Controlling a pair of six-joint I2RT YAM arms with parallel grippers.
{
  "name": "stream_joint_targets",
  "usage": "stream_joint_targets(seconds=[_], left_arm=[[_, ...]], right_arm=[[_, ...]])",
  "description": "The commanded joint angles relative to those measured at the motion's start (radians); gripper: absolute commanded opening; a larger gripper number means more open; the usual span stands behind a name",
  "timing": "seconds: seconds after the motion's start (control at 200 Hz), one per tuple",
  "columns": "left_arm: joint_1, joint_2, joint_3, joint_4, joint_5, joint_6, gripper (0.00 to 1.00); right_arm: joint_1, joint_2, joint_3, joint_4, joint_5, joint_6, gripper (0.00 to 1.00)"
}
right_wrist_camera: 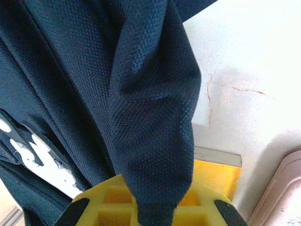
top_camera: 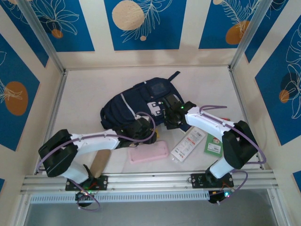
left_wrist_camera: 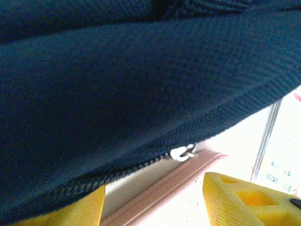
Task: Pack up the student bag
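Student bag [top_camera: 136, 106] mid-tabletop [top_camera: 94, 103], both arms working in at its near edge!
Right end effector [right_wrist_camera: 153, 207] is pressed together, yellow fingers [right_wrist_camera: 108, 207] pinching a fold of the navy fabric. Left end effector [left_wrist_camera: 155, 202] is spread just under the bag's zipper seam, where a white zipper pull [left_wrist_camera: 182, 152] dangles. A pink case [top_camera: 149, 152] lies just in front of the bag, with a white packet [top_camera: 188, 143] and a green card [top_camera: 215, 143] to its right.

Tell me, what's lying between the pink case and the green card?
A long white packet lies between the pink case and the green card, seen in the top view.
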Motion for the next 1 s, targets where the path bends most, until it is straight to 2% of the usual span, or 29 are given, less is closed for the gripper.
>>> stream_joint_targets(seconds=[0.0,0.15,0.29,0.5,0.71,0.995], left_arm=[[-0.009,0.025,0.06,0.013,-0.084,0.042,0.55],[-0.008,0.034,0.084,0.005,-0.165,0.071,0.5],[-0.007,0.051,0.11,0.006,-0.193,0.096,0.42],[-0.007,0.047,0.109,0.007,-0.229,0.123,0.17],[-0.006,0.008,0.081,-0.001,-0.252,0.155,0.0],[0.008,-0.068,0.028,-0.04,-0.218,0.177,0.0]], right_arm=[[0.012,-0.021,0.013,0.043,-0.064,0.291,0.0],[0.012,-0.02,0.005,0.052,-0.067,0.288,0.0],[0.013,-0.012,0.002,0.062,-0.078,0.285,0.0],[0.012,-0.014,-0.001,0.064,-0.073,0.28,0.0],[0.007,-0.015,-0.015,0.073,-0.069,0.279,0.0],[-0.01,-0.033,-0.045,0.071,-0.043,0.245,0.0]])
